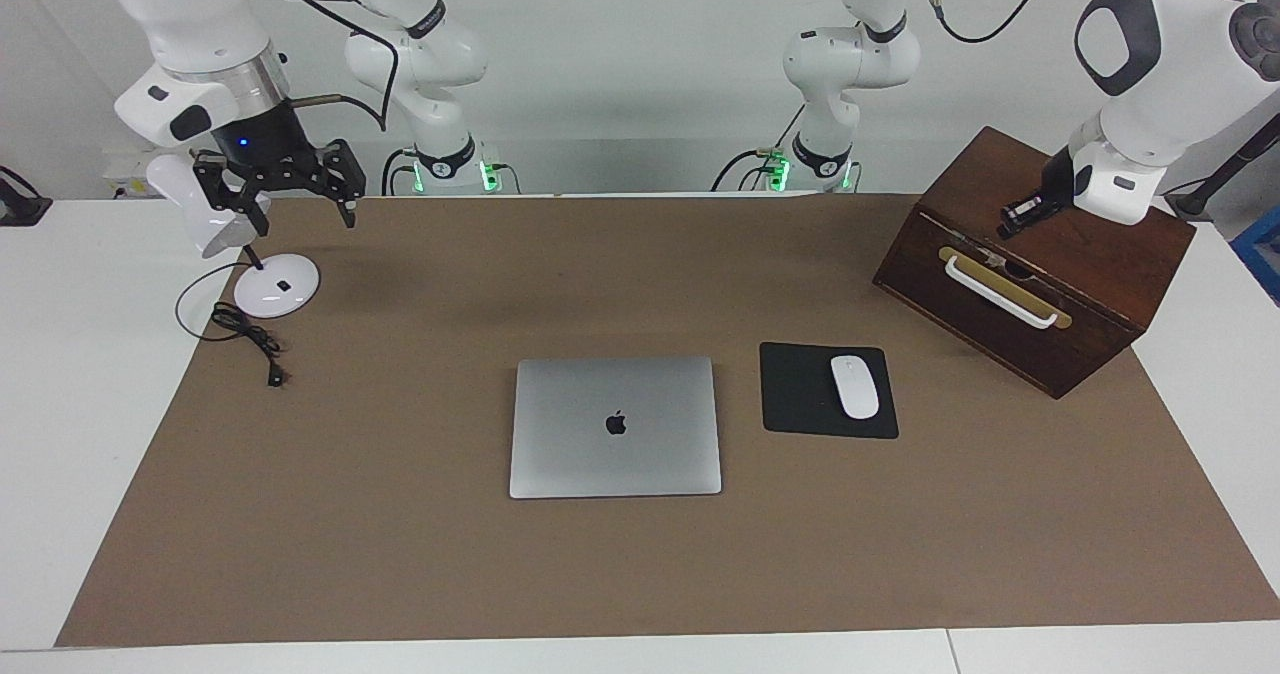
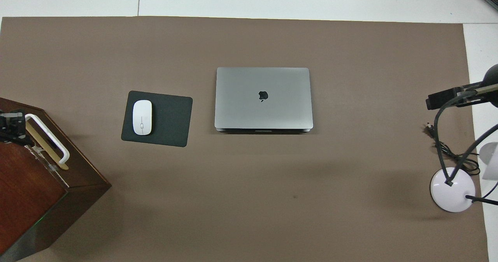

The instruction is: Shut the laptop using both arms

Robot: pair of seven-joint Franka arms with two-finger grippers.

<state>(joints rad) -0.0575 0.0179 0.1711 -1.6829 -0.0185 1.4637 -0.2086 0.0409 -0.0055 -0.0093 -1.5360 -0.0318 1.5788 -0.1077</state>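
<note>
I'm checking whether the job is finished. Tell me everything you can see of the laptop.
The thin silver-grey metal laptop is shut, its lid flat over the base, with a dark apple logo at the lid's middle. A thin dark seam shows along the edge nearer the robots. It lies flat and square on the brown table mat, mid-table, beside the black mouse pad, not touching it. Neither tool touches the laptop.
</note>
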